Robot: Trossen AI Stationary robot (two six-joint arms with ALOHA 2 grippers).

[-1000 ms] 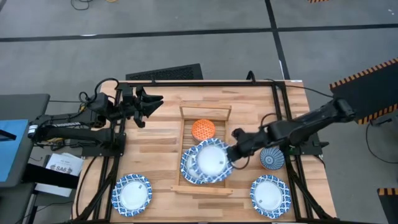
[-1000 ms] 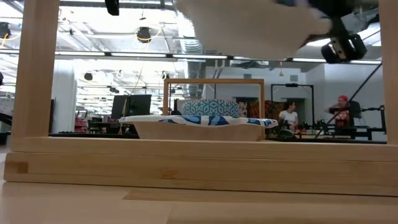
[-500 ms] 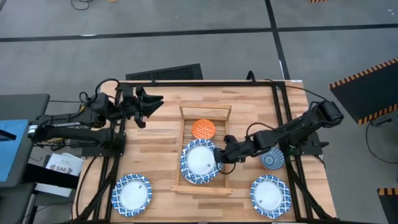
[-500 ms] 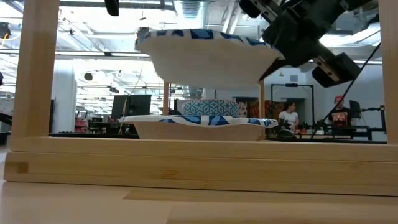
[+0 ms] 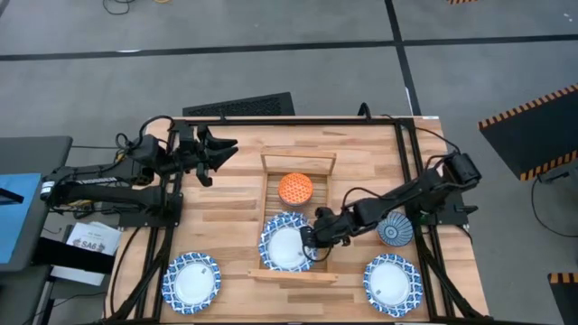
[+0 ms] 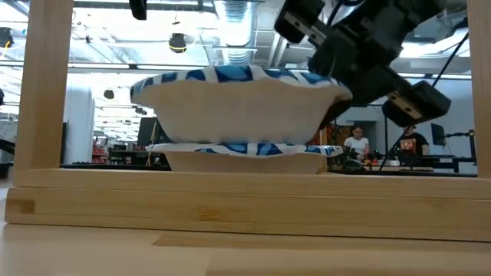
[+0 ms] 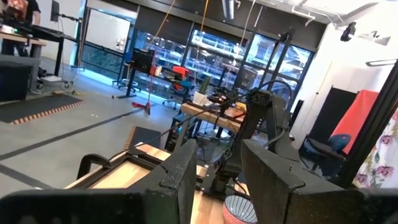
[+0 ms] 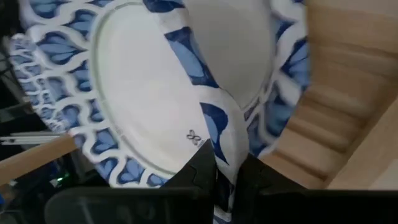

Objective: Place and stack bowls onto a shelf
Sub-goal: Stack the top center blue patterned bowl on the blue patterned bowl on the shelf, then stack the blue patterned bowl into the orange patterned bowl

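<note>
On the shelf (image 5: 298,162), at its 6 o'clock end, I am seeing my right end effector (image 5: 312,242) pinching the top bowl (image 5: 286,242) by its 3 o'clock rim, right at the rim of another. My left end effector (image 5: 217,153), fingers spread, is waiting at the bench's (image 5: 226,208) 10 o'clock.

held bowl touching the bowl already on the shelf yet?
Cannot tell. In the low view the held bowl sits right at the rim of the lower bowl, with no plain gap or contact. The right gripper pinches its rim.
</note>
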